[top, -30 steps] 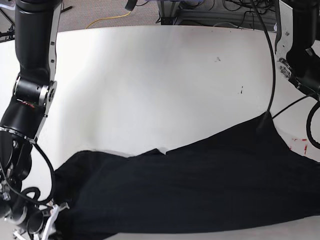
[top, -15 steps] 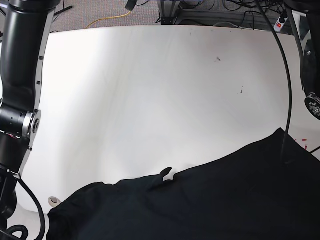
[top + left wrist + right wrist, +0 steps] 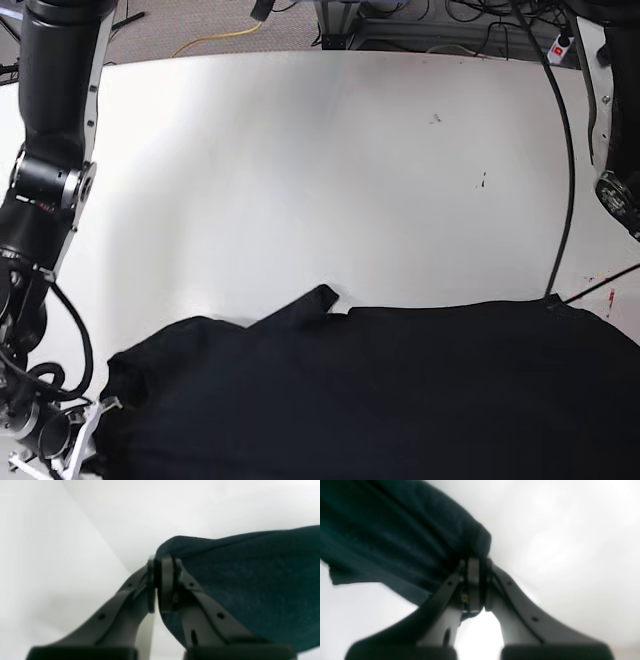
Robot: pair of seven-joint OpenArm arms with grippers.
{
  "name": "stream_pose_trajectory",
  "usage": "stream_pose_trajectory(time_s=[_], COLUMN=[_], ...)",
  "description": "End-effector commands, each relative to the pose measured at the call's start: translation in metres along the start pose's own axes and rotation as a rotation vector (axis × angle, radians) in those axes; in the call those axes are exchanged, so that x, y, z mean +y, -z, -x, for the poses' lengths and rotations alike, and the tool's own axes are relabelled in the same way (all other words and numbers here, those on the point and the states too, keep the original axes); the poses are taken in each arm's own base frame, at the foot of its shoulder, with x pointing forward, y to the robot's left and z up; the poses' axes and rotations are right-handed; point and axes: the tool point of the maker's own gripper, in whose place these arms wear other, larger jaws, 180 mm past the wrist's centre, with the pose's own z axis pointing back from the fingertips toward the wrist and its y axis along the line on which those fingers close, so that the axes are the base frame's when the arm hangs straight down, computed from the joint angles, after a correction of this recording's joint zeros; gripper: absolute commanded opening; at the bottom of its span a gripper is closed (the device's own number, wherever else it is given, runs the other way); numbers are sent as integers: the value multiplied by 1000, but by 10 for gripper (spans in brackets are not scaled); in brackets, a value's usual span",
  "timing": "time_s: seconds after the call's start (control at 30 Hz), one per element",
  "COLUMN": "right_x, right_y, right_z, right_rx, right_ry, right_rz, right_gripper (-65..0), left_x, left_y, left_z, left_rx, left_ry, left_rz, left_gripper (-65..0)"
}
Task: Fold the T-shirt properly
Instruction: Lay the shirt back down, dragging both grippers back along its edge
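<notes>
The black T-shirt (image 3: 380,390) is held up in the air by both grippers, stretched over the near part of the white table (image 3: 300,150), its far edge running about level, with a small flap (image 3: 318,297) sticking up. In the left wrist view my left gripper (image 3: 162,580) is shut on a bunched edge of the T-shirt (image 3: 250,580), which stretches away to the right. My right gripper (image 3: 475,580) is shut on another gathered edge of the T-shirt (image 3: 395,537), which hangs to the left. In the base view the right gripper (image 3: 98,410) sits at the shirt's left corner. The left gripper is past that view's right edge.
A black cable (image 3: 565,180) hangs from the arm at the base view's right and reaches the shirt's far edge. Small dark marks (image 3: 484,181) and red marks (image 3: 607,283) dot the table. Cables, one yellow (image 3: 215,38), lie on the floor behind.
The shirt's far edge sloped up to the right a second ago and now runs level, its right corner drawn back toward the near side. Both arms shifted with it, still gripping.
</notes>
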Motion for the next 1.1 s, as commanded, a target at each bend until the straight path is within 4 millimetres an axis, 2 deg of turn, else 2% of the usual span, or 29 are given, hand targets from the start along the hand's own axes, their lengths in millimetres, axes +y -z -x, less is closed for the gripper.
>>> stream_pose_trajectory(time_s=[0.0, 0.1, 0.17, 0.2, 0.47, 0.63, 0.8, 1.07], right_x=[-12, 3, 12, 17, 57, 81, 115, 166], right_y=[-16, -14, -14, -14, -27, -41, -58, -80], right_z=[-4, 28, 38, 49, 113, 146, 179, 234], right_rx=[-36, -1, 7, 19, 88, 137, 171, 267], right_ry=[-7, 19, 27, 35, 97, 112, 150, 249], right_rz=[56, 44, 35, 33, -32, -61, -136, -276], right_gripper=[-650, -650, -650, -650, -650, -650, -650, -650], left_x=[9, -15, -24, -31, -59, -72, -80, -84], left_y=[-11, -12, -15, -18, -68, -95, -131, -179], left_z=[-9, 16, 24, 35, 108, 160, 218, 271], left_rx=[-46, -18, -7, 25, 211, 353, 484, 653], left_ry=[6, 13, 25, 37, 25, 45, -11, -17], left_rz=[-32, 34, 56, 69, 57, 70, 107, 144], left_gripper=[-650, -650, -650, -650, -650, -650, -650, -650])
